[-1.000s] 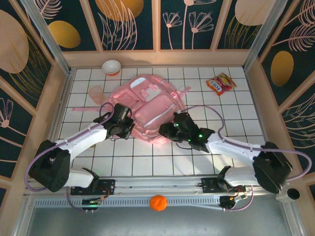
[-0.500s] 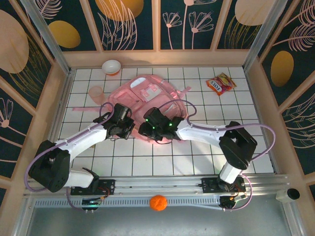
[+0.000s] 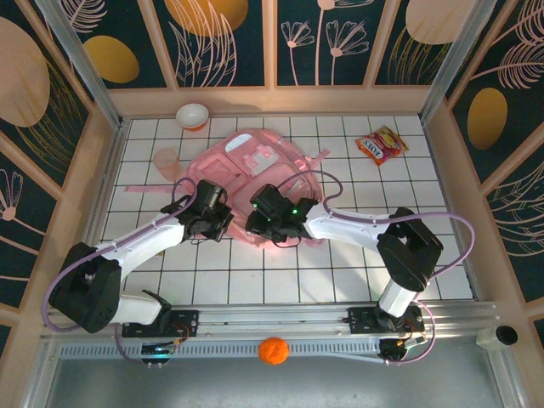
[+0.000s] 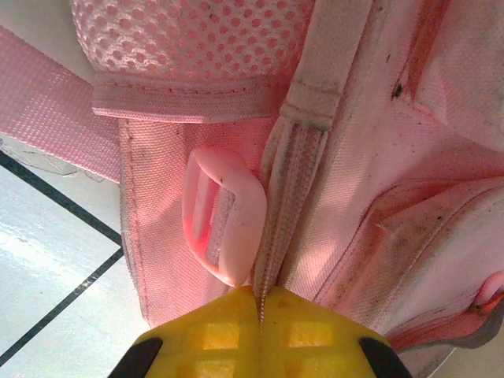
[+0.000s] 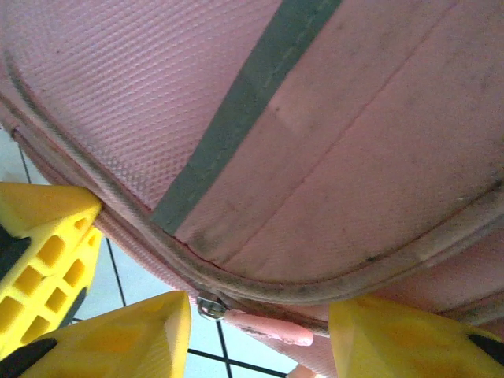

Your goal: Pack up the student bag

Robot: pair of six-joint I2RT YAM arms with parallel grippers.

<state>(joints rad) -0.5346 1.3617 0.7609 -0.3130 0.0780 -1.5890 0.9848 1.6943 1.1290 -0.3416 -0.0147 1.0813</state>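
Pink fabric backpack lies flat at the centre of the white tiled worktop. Left pincer is clamped on its zip seam at the bag's 7 o'clock edge; right pincer stands with jaws apart, straddling a pink zip pull at 6 o'clock.

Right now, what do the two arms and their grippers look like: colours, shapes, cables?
Both the left arm and the right arm have white links between bulky black joints. A lilac cable loops along each. The wrists are black, with green lights on the right one. The fingers are yellow blocks with a square grid.
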